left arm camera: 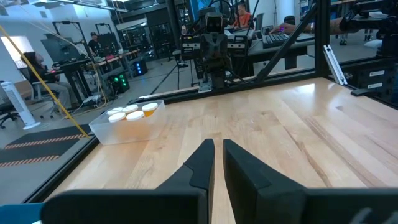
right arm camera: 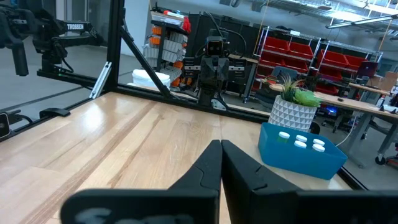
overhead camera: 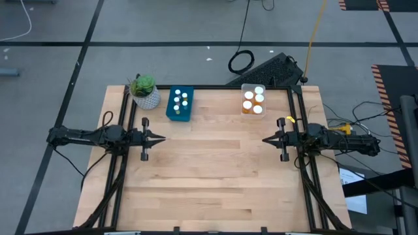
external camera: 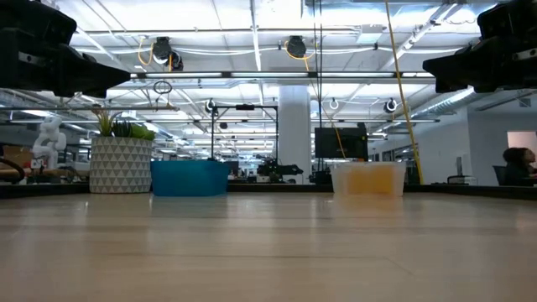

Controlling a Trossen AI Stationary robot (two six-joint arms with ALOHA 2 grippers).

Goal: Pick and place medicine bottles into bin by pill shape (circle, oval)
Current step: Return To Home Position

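Both sets of jaws are pressed together and pinch nothing; I see this on the left gripper (overhead camera: 161, 138), whose fingers (left arm camera: 200, 163) meet with only a thin slit between them, and on the right gripper (overhead camera: 266, 139), whose fingers (right arm camera: 208, 163) lie closed tip to tip. I find the left gripper at the left edge of the wooden table (overhead camera: 215, 189), pointing inward over bare boards; the right gripper sits opposite at the right edge, also pointing inward; the two are well apart and neither touches any object.

All medicine bottles I can see are already in bins along the far edge of the table; the smaller pale bottles (overhead camera: 179, 102) stand upright in the blue bin (overhead camera: 170, 111), white caps up; I count about five from above. The larger orange bottles (overhead camera: 253, 101) stand upright in the clear bin (overhead camera: 244, 88), roughly five caps showing; the left wrist view confirms them (left arm camera: 130, 113) clustered inside that clear container. The two bins are apart, blue toward the left, clear toward the right.

A potted plant (overhead camera: 144, 91) in a patterned white pot stands just beside the blue bin, on its left; a black monitor stands beyond the table.
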